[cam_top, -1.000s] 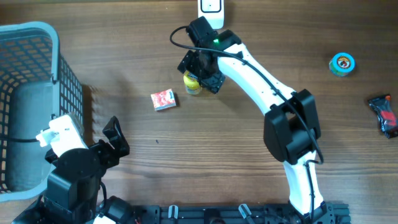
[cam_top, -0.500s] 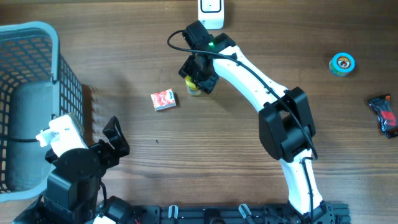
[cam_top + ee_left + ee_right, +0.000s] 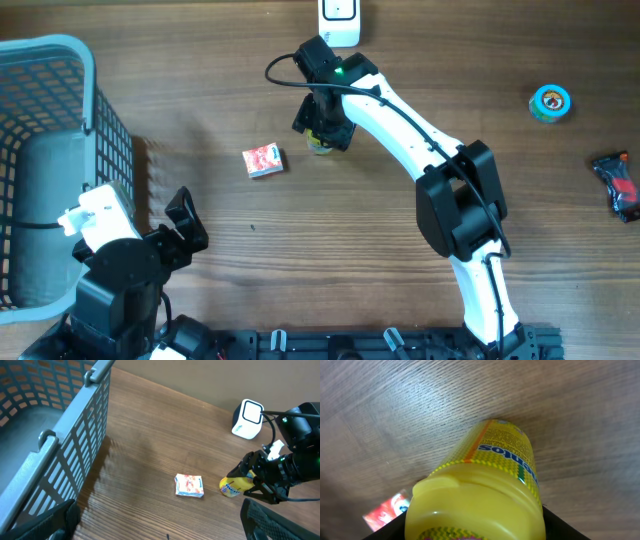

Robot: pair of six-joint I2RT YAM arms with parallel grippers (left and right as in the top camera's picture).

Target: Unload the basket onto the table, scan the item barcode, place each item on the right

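A yellow candy bottle (image 3: 320, 147) stands upright on the wooden table, below the white scanner (image 3: 340, 20). My right gripper (image 3: 322, 125) is over it and covers most of it from above. In the right wrist view the bottle (image 3: 485, 495) fills the space between the black fingers (image 3: 560, 527), which are still part open, so the right gripper (image 3: 472, 527) is not yet shut on it. The left wrist view shows the bottle (image 3: 232, 486) on the table inside that gripper. My left gripper (image 3: 160, 525) stands open near the front left, holding nothing.
A small red-and-white box (image 3: 264, 160) lies just left of the bottle. A blue basket (image 3: 88, 70) fills the left side. A blue round tin (image 3: 551, 102) and a black-and-red packet (image 3: 617, 186) lie at the far right.
My right gripper came down over the yellow bottle and its fingers partly closed around it. The left arm has not moved.
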